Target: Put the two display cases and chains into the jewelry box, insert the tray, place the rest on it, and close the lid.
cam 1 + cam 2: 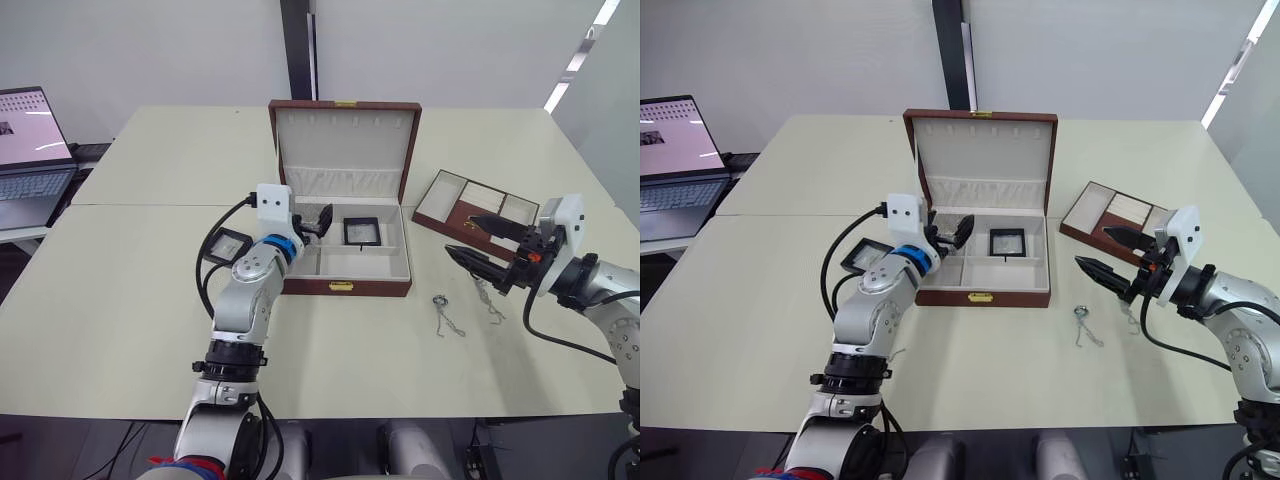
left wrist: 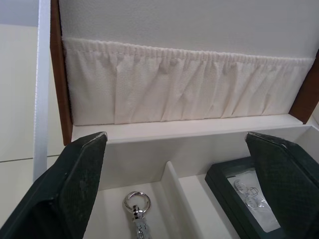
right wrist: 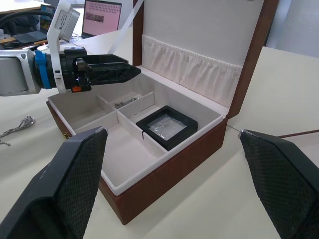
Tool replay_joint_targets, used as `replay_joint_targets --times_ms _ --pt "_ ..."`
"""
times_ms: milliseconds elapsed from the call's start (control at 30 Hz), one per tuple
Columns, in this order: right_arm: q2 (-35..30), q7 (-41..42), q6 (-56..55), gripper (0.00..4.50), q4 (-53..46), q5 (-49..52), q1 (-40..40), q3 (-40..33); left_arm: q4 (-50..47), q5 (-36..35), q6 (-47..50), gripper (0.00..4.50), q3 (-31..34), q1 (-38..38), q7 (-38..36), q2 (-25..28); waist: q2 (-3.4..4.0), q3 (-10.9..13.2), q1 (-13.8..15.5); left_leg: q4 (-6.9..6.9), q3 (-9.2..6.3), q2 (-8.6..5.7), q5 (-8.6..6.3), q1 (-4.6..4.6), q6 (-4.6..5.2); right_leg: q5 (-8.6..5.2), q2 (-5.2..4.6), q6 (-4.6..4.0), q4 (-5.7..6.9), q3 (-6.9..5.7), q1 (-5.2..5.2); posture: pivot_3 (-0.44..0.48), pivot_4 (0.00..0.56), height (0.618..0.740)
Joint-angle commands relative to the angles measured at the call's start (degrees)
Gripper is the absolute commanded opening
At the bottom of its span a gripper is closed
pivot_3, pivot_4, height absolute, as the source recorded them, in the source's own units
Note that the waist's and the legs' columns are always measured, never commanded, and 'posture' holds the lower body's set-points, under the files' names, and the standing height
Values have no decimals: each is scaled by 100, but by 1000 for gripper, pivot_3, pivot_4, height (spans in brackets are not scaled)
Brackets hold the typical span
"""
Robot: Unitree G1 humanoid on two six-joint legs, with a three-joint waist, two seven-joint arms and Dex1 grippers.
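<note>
This looks like an office or a lab room — plain white walls [image 1: 150, 50] meet at a dark vertical strip [image 1: 296, 48]; two pale tables [image 1: 120, 300] stand pushed together edge to edge; an open laptop [image 1: 30, 150] with a lit screen sits on a side desk — strip ceiling lights [image 1: 575, 60] reflect in glass at the right.

Red-brown jewelry box [image 1: 340, 288] w/ cream lining, black-framed case [image 1: 362, 231], silver chains [image 1: 447, 316].

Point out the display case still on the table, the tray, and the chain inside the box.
display case [image 1: 229, 243], left eye view, clear centre.
tray [image 1: 452, 187], left eye view, a cream compartment.
chain [image 2: 136, 202], left wrist view, its ring.
</note>
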Motion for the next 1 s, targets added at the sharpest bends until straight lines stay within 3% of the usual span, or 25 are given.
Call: replay_joint_targets --times_ms 33,200,333,533,633,867,1000 --pt "-18 29 -97 4500 -120 76 -80 -213 -265 -76 -44 4459 -41 -114 -127 -28 0 0 0 0 0 0 0 0 0 0 0 0 0 0 0 0 150 740" --pt "-12 56 -185 4500 -49 11 -58 -218 -439 -208 63 4459 -118 -50 -421 11 0 0 0 0 0 0 0 0 0 0 0 0 0 0 0 0 150 740" --pt "-30 113 -258 4500 34 30 33 -329 -900 -653 500 4459 1 163 -1004 370 1 1 -15 0 0 1 0 0 0 0 0 0 0 0 -1 0 150 740" --pt "-253 416 -299 4500 396 -38 312 -626 -2429 -2473 2038 4459 693 1007 -2497 1870 14 17 -35 -4 1 5 0 0 0 0 3 -1 2 2 -4 0 150 740" --pt "-392 609 -417 4500 735 -148 392 -733 -2774 -2948 2409 4459 1177 1398 -2927 2734 18 24 -35 -3 1 5 0 3 1 0 2 -1 4 2 -2 0 150 740" --pt "-716 1075 -830 4500 1537 -525 456 -749 -2783 -3090 2387 4459 2224 2392 -3506 4017 25 36 -32 -6 3 5 -1 4 2 -1 1 -1 -1 3 0 0 150 740" --pt "-856 1251 -1157 4500 2173 -801 392 -740 -2341 -2537 1895 4459 2707 3302 -3792 4510 40 47 -40 -10 8 9 -1 8 2 -2 2 -3 -1 6 -1 0 150 740"
